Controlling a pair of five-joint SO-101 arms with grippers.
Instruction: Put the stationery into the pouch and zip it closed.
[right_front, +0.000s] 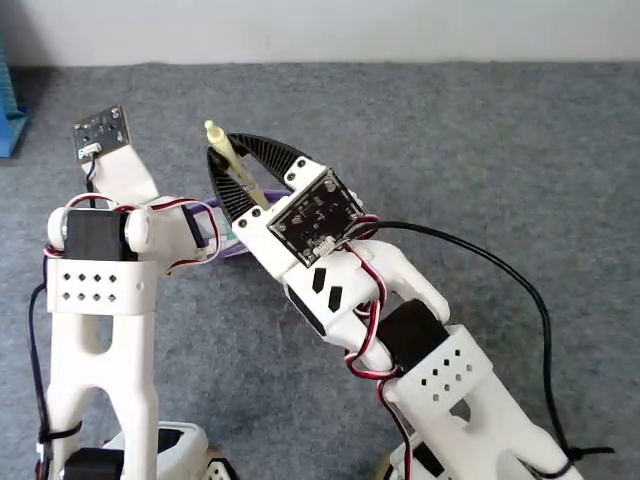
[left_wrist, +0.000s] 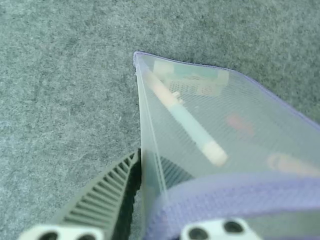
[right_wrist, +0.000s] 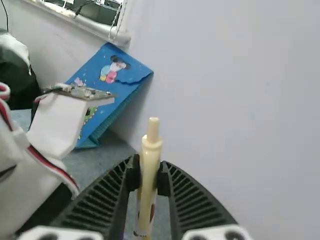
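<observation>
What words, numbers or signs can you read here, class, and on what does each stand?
No text is legible.
Pale block inside the mesh pouch: print blurred.
Blue folder: cartoon picture, no readable words.
Circuit board on an arm: markings too small.
Pen in the right claw: marks too small.

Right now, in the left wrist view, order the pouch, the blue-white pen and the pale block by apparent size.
Largest: mesh pouch.
Tied: blue-white pen and pale block; the block lies farther, so unranked.
</observation>
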